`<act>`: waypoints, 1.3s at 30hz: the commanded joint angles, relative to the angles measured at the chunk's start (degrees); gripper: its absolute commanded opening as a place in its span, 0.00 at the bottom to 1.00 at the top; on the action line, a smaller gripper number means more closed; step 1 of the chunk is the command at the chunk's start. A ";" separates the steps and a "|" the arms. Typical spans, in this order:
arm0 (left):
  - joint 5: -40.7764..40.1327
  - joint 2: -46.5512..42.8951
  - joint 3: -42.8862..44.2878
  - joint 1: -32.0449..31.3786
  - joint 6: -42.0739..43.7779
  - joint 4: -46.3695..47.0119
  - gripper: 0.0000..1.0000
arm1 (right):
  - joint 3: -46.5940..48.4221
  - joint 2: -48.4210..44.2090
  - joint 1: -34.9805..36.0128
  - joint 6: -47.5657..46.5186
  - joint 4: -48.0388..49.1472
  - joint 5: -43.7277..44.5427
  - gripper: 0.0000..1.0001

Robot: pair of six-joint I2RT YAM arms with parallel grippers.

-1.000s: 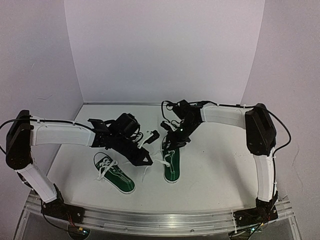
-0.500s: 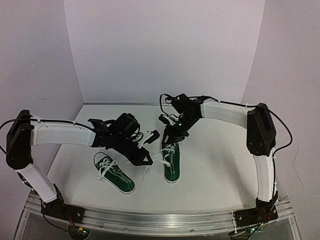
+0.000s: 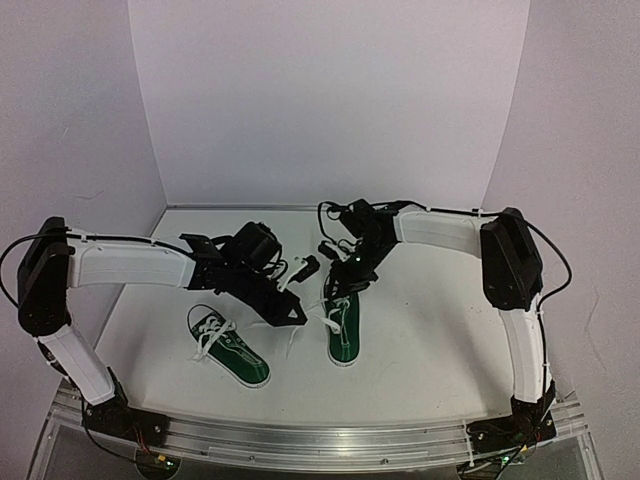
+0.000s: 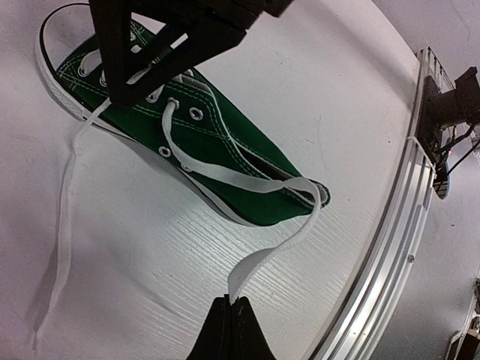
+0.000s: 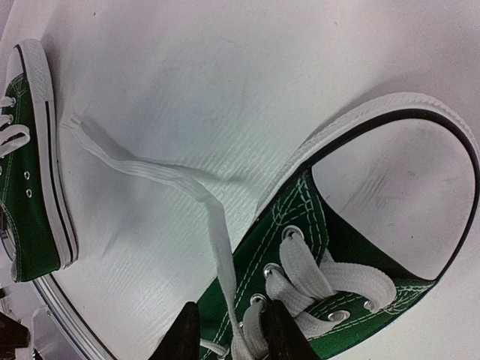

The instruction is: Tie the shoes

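Ok so, left to right. The left shoe (image 3: 230, 348) lies flat on the table (image 3: 430, 350) in front of my left arm, same spot as a second ago.

My left gripper (image 4: 229, 319) is just right of it and has barely budged. Its jaws are pinched together on the end of a white lace (image 4: 279, 238), which runs from an eyelet along the right shoe (image 4: 217, 142), over the heel end and back to my fingertips.

That shoe hasn't moved either. It sits mid-table between my two grippers, heel toward the front rail (image 4: 390, 247).

The real change is my right arm. It has swung a bit left and the elbow has come in. My right gripper (image 5: 232, 334) now hangs over the laced front of that shoe. Its jaws stand apart, with the loose lace (image 5: 150, 169) passing between the tips. The free end trails off across the table toward the left shoe.
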 commanded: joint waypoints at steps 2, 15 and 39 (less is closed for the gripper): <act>-1.44 2.49 4.98 1.06 -0.22 1.55 0.00 | -0.90 -0.96 0.41 -1.44 -1.66 -1.03 0.13; -13.50 8.04 11.50 4.34 -6.90 7.83 0.00 | -0.11 -7.29 0.34 0.90 -1.29 -3.47 0.00; -10.08 17.34 8.57 4.55 -27.45 41.68 0.00 | -7.58 -12.66 0.28 2.34 3.17 -4.85 0.00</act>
